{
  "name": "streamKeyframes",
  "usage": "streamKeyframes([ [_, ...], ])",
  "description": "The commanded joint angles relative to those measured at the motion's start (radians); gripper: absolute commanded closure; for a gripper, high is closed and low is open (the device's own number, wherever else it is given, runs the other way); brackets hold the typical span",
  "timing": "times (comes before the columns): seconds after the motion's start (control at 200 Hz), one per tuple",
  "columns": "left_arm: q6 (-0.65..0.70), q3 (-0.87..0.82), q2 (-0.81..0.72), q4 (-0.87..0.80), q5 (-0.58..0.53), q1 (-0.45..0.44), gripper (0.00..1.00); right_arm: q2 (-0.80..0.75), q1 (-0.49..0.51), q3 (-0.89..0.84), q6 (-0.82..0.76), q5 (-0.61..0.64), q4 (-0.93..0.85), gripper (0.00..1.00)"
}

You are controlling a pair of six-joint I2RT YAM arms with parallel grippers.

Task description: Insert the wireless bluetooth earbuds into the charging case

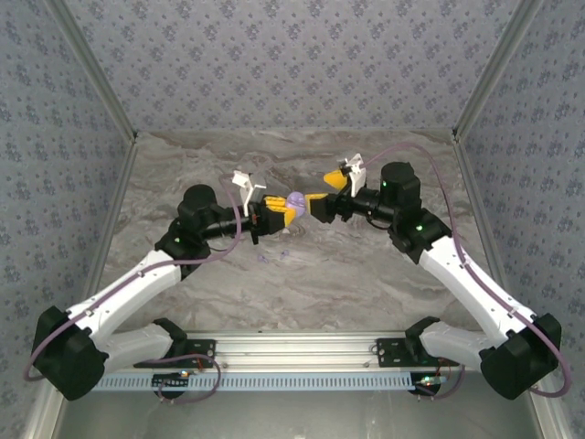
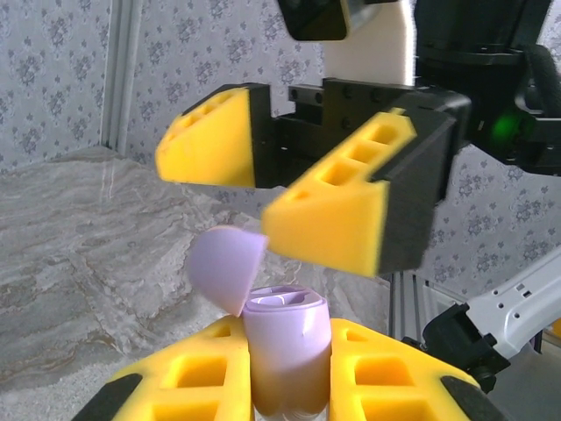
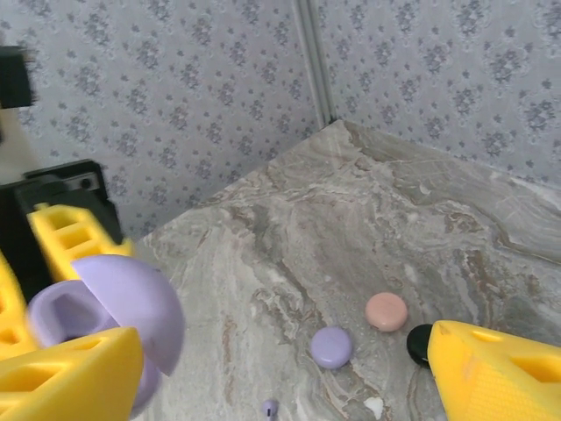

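Left claw (image 1: 285,211): clamped on the charging case (image 2: 282,346), pads low on the body, so the mouth stands clear above the fingers. Case is upright. The lid (image 2: 226,267) is hinged open and leans out over one left-claw finger.

Right claw (image 2: 213,195): jaws wide apart with nothing between them. It hovers just above and beyond the case mouth, not touching.

Earbuds: two tiny lavender earbuds lie on the table (image 3: 351,219) below the claws, well apart from the case. Just beyond them are a lavender disc (image 3: 331,346) and a pink disc (image 3: 386,311), plus a black piece (image 3: 417,342) half hidden behind the right claw's finger. I can't tell whether either case socket is already filled.

Handling, my read:
- Each earbud looks very light, rigid, smooth and rounded, so it's likely to squirt out of the wedge pads.
- Pinch across the bulb with low force and leave the stem free to drop into the socket.
- It's tiny against the pad width, so approach square to the table.
- The case is light, smooth plastic and the current low grip is fine.
- The lid hinge is probably the weak point, so keep the right claw off it.

Writing: no brand, label or text readable on the case, discs or claws.
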Motion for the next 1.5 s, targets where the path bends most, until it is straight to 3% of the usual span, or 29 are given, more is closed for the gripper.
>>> streamKeyframes([
  [0.0, 0.031, 0.014, -0.030, 0.023, 0.024, -0.011, 0.96, 0.020, -0.012, 0.045, 0.033, 0.005, 0.012, 0.14],
  [0.28, 0.073, -0.003, -0.061, -0.029, -0.063, -0.011, 0.96, -0.038, -0.038, 0.018, 0.069, 0.006, 0.031, 0.13],
  [0.5, 0.095, -0.084, -0.153, 0.023, -0.218, -0.013, 1.00, -0.003, -0.040, 0.041, 0.063, 0.088, -0.179, 0.17],
  [0.79, 0.116, -0.170, -0.323, 0.060, -0.341, -0.012, 1.00, 0.319, 0.135, 0.109, 0.175, 0.217, -0.351, 0.31],
  [1.119, 0.142, -0.178, -0.462, -0.004, -0.331, -0.013, 1.00, 0.727, 0.329, 0.420, 0.176, 0.370, -0.550, 0.39],
  [1.494, 0.148, -0.186, -0.539, -0.042, -0.340, -0.012, 1.00, 0.991, 0.439, 0.660, 0.148, 0.472, -0.718, 0.51],
])
